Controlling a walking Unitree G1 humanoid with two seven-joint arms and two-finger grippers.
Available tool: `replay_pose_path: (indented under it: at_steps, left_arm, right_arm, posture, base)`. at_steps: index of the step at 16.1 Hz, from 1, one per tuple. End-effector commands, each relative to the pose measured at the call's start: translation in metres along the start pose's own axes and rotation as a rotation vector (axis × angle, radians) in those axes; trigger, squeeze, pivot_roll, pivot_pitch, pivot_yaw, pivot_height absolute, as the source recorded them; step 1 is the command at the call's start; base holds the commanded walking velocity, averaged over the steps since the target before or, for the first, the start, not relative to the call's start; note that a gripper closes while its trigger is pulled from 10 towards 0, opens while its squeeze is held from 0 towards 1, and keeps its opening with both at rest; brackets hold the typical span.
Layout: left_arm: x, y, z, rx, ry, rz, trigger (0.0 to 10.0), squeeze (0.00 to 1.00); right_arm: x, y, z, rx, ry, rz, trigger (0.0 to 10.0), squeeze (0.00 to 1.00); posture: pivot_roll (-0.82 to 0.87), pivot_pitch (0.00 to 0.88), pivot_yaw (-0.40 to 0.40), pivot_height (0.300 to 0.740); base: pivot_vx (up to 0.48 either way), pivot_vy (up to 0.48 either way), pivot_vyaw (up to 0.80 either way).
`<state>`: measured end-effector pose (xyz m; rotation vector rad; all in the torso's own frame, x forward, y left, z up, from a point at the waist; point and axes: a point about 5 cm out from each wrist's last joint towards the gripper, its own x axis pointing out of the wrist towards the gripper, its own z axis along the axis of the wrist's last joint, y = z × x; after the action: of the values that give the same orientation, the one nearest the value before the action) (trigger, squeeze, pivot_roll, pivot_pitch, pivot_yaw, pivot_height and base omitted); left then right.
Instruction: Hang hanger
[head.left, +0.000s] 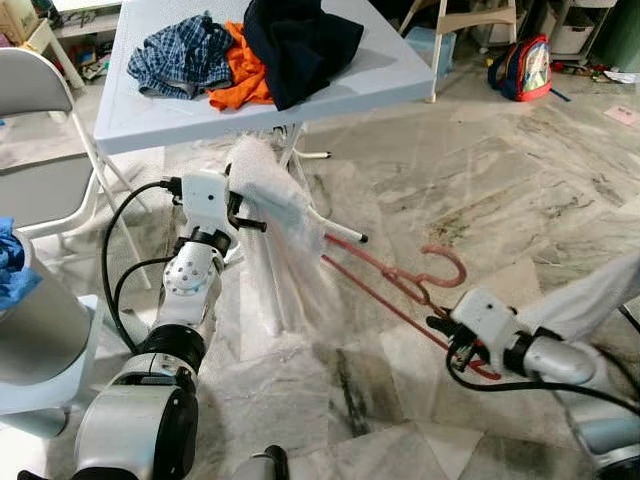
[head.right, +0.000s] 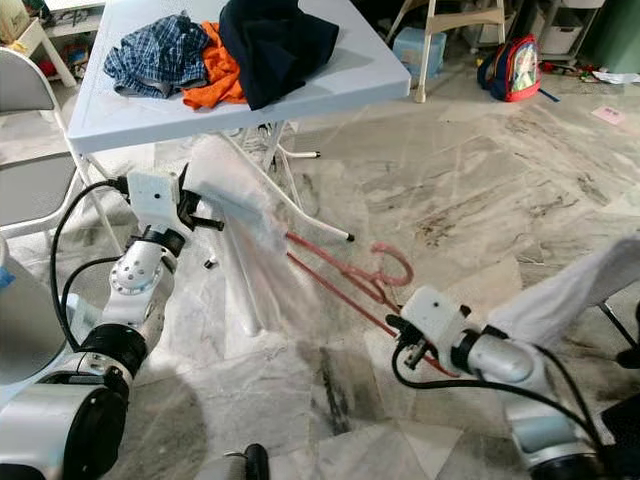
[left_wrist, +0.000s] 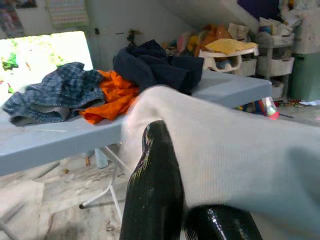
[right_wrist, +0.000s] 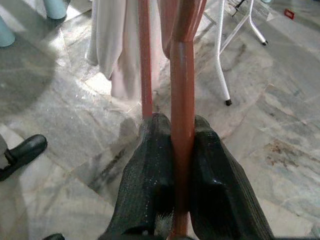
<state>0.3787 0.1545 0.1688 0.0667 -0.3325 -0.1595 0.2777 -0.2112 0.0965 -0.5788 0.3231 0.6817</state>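
**Both grippers on a hanger and its white garment**

Here the red hanger (head.left: 400, 285) hangs in the air low over the marble floor (head.left: 480, 180), between the two arms, its hook curled up at the right; the right gripper (right_wrist: 181, 150) is clamped on it, both black fingers (right_wrist: 150, 165) pressed against one red bar in the right wrist view, the second bar running just beside them; the left gripper (left_wrist: 182, 200) is closed on the white garment (head.left: 275, 235) that drapes from the hanger's left end, the cloth folding over the fingers in the left wrist view and hanging down toward the floor; beyond, at the far left, a light blue folding table (head.left: 400, 70) bears a plaid shirt (head.left: 180, 55), an orange garment (head.left: 240, 70) and a dark navy garment (head.left: 300, 40), heaped touching one another; a grey folding chair (head.left: 40, 150) stands at the left; a red backpack (head.left: 525, 65) sits on the floor far right; a black shoe (right_wrist: 22, 150) shows in the right wrist view.
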Motion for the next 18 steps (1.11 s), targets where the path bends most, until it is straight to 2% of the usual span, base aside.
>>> replay_pose_path:
  at_steps: [1, 4, 6, 7, 9, 11, 14, 16, 18]
  left_arm:
    - [-0.002, 0.011, 0.004, 0.031, -0.022, 0.041, 0.0, 0.00]
    - [-0.016, 0.034, -0.007, 0.093, 0.033, 0.138, 0.0, 0.00]
    - [-0.021, 0.035, -0.012, 0.080, 0.057, 0.126, 0.0, 0.00]
    - [-0.024, 0.023, -0.021, 0.040, 0.092, 0.056, 0.0, 0.00]
    - [-0.025, 0.013, -0.024, 0.031, 0.103, 0.023, 0.0, 0.00]
    - [-0.024, -0.008, -0.029, -0.005, 0.119, -0.053, 0.0, 0.00]
    - [-0.024, -0.032, -0.031, -0.037, 0.126, -0.167, 0.0, 0.00]
    - [-0.026, -0.041, -0.032, -0.026, 0.127, -0.221, 0.0, 0.00]
    - [-0.025, -0.041, -0.032, -0.013, 0.123, -0.225, 0.0, 0.00]
  right_arm:
    - [0.000, 0.008, -0.013, 0.004, 0.049, 0.008, 0.0, 0.00]
    - [-0.006, 0.015, -0.042, 0.028, 0.160, -0.005, 0.0, 0.00]
    - [-0.008, 0.026, -0.049, 0.022, 0.189, 0.060, 0.0, 0.00]
    - [-0.003, 0.037, -0.049, -0.020, 0.191, 0.110, 0.0, 0.00]
    - [0.005, 0.038, -0.044, -0.044, 0.175, 0.106, 0.0, 0.00]
    - [0.021, 0.047, -0.035, -0.105, 0.169, 0.135, 0.0, 0.00]
    - [0.036, 0.059, -0.032, -0.191, 0.199, 0.191, 0.0, 0.00]
    - [0.042, 0.063, -0.035, -0.228, 0.242, 0.212, 0.0, 0.00]
    - [0.042, 0.065, -0.041, -0.268, 0.286, 0.236, 0.0, 0.00]
  posture:
    - [-0.05, 0.154, 0.068, 0.740]
    - [-0.04, 0.149, 0.063, 0.740]
    - [-0.03, 0.144, 0.060, 0.740]
    - [-0.03, 0.140, 0.057, 0.740]
    - [-0.03, 0.138, 0.056, 0.740]
    - [-0.04, 0.136, 0.057, 0.740]
    - [-0.05, 0.135, 0.061, 0.740]
    - [-0.05, 0.140, 0.063, 0.740]
    - [-0.05, 0.141, 0.063, 0.740]
  base:
    - [0.000, 0.000, 0.00]
    - [0.000, 0.000, 0.00]
    - [0.000, 0.000, 0.00]
    - [0.000, 0.000, 0.00]
    - [0.000, 0.000, 0.00]
    - [0.000, 0.000, 0.00]
    - [0.000, 0.000, 0.00]
    - [0.000, 0.000, 0.00]
    - [0.000, 0.000, 0.00]
